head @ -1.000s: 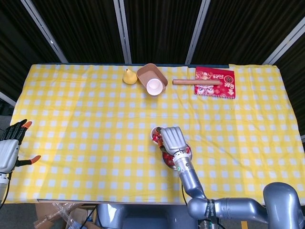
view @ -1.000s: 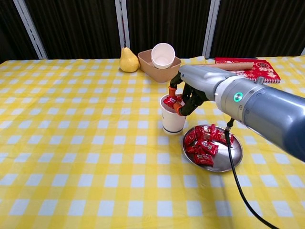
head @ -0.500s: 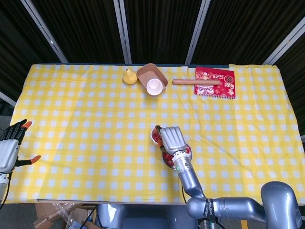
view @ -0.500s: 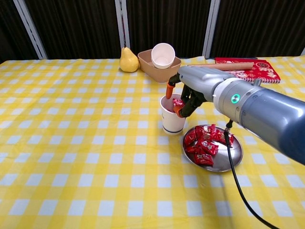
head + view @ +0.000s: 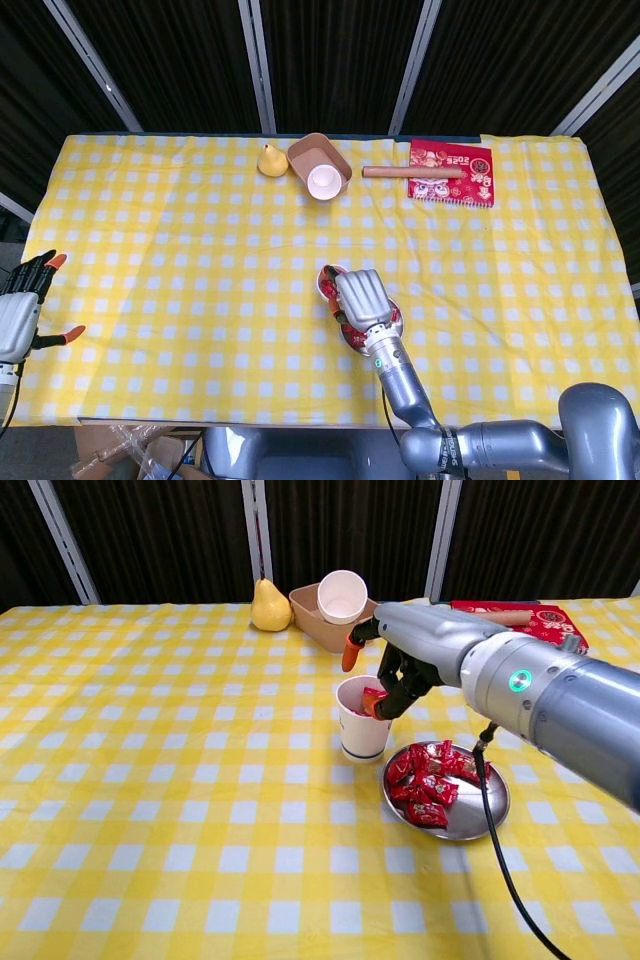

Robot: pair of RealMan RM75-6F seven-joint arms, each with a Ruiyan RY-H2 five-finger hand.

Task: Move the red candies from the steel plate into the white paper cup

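The right hand [image 5: 392,670] hung over the white paper cup [image 5: 362,719], fingers spread, a red candy [image 5: 372,700] at the rim; whether it was gripped, I couldn't tell. The remaining candies [image 5: 428,771] sat on the steel plate [image 5: 480,815] just beside. A low fingertip could have tipped the light cup, spilling everything.

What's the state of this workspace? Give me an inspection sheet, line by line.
Surface: yellow checked cloth over the table.
Job's things: cup upright, beside the plate; a pile of candies on the plate; one candy at the cup's mouth.
Clutter: pear; bowl with a second cup tilted in it; wooden rod lying on a red booklet.
Hands: right hand over the cup, thumb at the candy, index finger lifted away; grip unclear. Left hand off the table's left edge, fingers spread, holding nothing.
Cables: black cable crossing the plate's rim.
Surroundings: dark curtains with pale struts.
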